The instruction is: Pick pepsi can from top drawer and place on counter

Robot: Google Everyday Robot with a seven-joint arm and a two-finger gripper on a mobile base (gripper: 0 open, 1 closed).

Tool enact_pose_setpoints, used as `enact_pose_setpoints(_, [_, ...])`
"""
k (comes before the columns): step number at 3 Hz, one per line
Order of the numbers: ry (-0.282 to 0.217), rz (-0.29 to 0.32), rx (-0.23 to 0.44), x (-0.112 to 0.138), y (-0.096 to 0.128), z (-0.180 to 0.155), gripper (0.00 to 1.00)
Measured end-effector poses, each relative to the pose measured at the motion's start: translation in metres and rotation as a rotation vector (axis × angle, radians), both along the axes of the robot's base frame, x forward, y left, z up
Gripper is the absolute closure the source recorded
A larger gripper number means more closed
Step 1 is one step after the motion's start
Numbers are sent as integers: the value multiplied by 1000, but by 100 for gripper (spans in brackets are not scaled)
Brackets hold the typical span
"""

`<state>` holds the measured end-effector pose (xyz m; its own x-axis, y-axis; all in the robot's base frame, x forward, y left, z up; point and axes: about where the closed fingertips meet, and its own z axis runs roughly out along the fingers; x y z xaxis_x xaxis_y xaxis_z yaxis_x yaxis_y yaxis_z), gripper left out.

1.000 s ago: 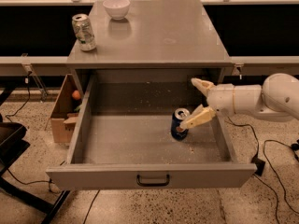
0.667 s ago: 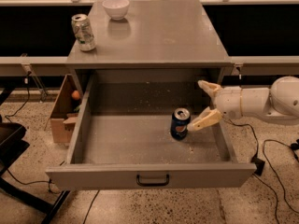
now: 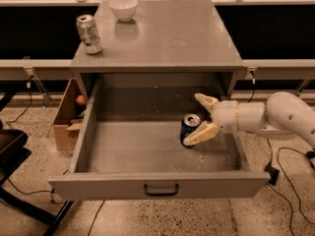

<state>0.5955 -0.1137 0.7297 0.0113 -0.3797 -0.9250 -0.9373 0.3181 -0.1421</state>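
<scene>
We are easing our gripper (image 3: 195, 118) closer, jaws wide open and empty, now bracketing the pepsi can (image 3: 187, 130); the grasp looks near.

This reads as a robotics lab or test bay, not a home. A plain grey metal cabinet with a scuffed surface (image 3: 167, 38) stands on a speckled terrazzo floor (image 3: 256, 220), with black cables (image 3: 271, 170) trailing loose at the right. A cardboard box (image 3: 64, 119) sits on the floor past the surface's left edge. The white arm's gripper (image 3: 194, 118), jaws spread, hangs in the top drawer (image 3: 157, 183) near its right edge.
</scene>
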Motion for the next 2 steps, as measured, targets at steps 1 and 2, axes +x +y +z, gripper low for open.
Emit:
enact_pose_setpoints(1, [10,19,-12,6,16,-11,0])
enact_pose_setpoints(2, [33,21,-27,13,18,-28,0])
